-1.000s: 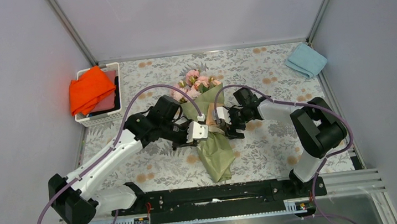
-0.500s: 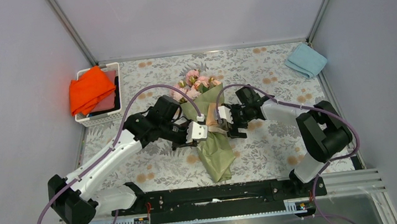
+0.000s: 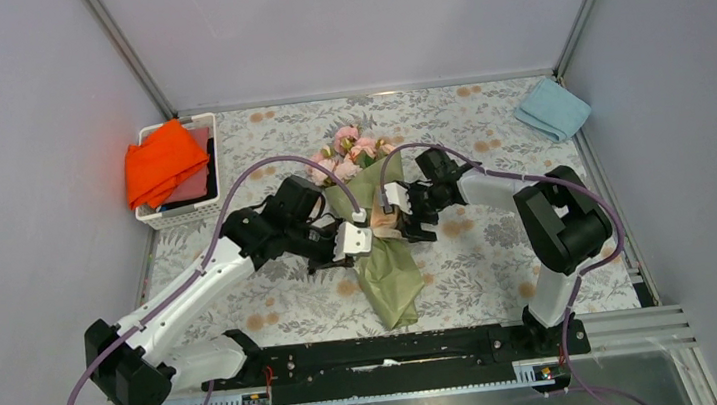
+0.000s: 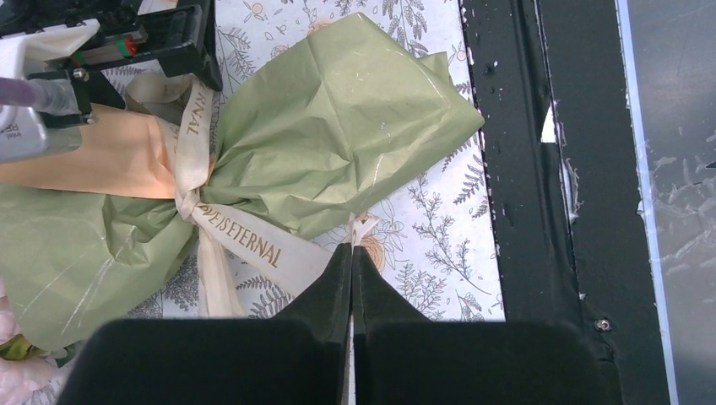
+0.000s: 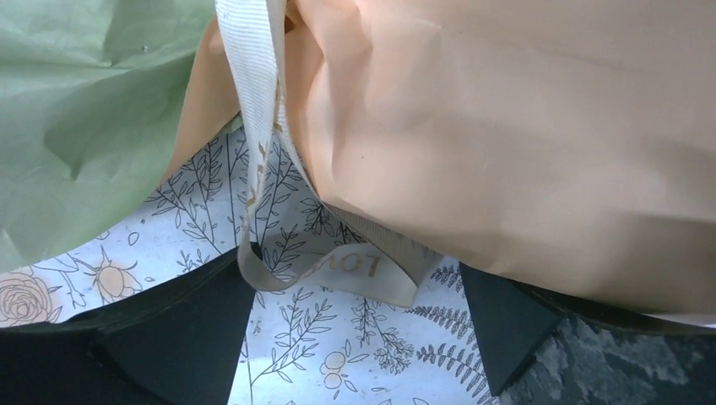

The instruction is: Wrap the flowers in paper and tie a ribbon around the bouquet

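Here, on a floral-print table [image 3: 501,258], the bouquet [image 3: 384,260] lies at the centre between the two arms, its flowers [image 3: 354,153] pointing to the far edge and its narrow end toward the arm bases. The paper [image 4: 338,126] shows olive green outside, with a peach flap [image 4: 110,160] at the bouquet's waist. Far left of the bouquet stands a white basket [image 3: 175,217] holding an orange cloth [image 3: 161,163]; far right of it, near the back corner, lies a folded blue cloth [image 3: 552,109]. The ribbon [image 4: 245,240], cream with gold lettering, is cinched around the bouquet's waist, its tails trailing onto the table on both sides. The left gripper [image 4: 351,249], on the bouquet's left, is clenched, its fingertips pinching the end of one ribbon tail. The right gripper [image 5: 338,337], on the bouquet's right, stands wide open, its fingers [image 5: 169,329] on either side of the other ribbon tail, which curls on the table beside the peach flap, ungrasped.
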`<state>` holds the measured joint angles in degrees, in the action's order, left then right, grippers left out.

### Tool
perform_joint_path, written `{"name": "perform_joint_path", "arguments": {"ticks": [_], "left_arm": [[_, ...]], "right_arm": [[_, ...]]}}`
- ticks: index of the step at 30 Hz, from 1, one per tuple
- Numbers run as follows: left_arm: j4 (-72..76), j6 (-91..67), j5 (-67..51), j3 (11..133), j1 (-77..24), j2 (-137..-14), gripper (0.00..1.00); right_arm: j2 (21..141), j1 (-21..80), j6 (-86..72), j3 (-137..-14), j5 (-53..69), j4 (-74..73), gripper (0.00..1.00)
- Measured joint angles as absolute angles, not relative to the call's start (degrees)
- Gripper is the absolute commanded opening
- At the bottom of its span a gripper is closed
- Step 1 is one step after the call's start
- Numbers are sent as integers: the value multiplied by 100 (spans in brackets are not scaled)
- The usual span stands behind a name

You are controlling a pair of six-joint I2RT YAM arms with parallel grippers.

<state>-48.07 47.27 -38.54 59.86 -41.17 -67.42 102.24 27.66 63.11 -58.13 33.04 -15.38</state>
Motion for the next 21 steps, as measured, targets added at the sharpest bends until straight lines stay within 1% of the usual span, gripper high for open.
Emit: {"name": "perform_joint_path", "arguments": {"ticks": [1,2,3,5,9,14,18,19,20,21], "left_arm": [[-4807,4727,-3857,5972,-4115,-6740,0],[-4805,4729,-3857,5955,-4112,-6740,0],[-4805,4735,-3857,5940,-4110,-6737,0],[-4812,4805,-3857,5894,-4097,-6729,0],[-5087,5221,-3955,5850,-3977,-6757,0],[-5833,6193,-4093,5850,-3579,-7030,0],[-6132,6814,-4088,5859,-3378,-7100,0],[-6149,6890,-4091,5872,-3347,-7100,16],[-6147,6928,-4104,5883,-3330,-7100,53],[-6139,6956,-4130,5889,-3326,-7098,73]], "right_arm": [[10230,2768,6333,-5828,3306,-1564,66],[10230,2770,6370,-5835,3319,-1612,43],[10230,2770,6440,-5839,3352,-1664,29],[10232,2775,6504,-5863,3365,-1817,17],[10232,2775,6504,-5863,3343,-1927,0],[10228,2775,6455,-5859,3183,-1949,0],[10169,2775,6375,-5841,3033,-1964,0],[10130,2777,6355,-5819,3000,-1968,0],[10082,2781,6335,-5802,2982,-1988,0],[10036,2788,6318,-5784,2969,-1992,0]]}}
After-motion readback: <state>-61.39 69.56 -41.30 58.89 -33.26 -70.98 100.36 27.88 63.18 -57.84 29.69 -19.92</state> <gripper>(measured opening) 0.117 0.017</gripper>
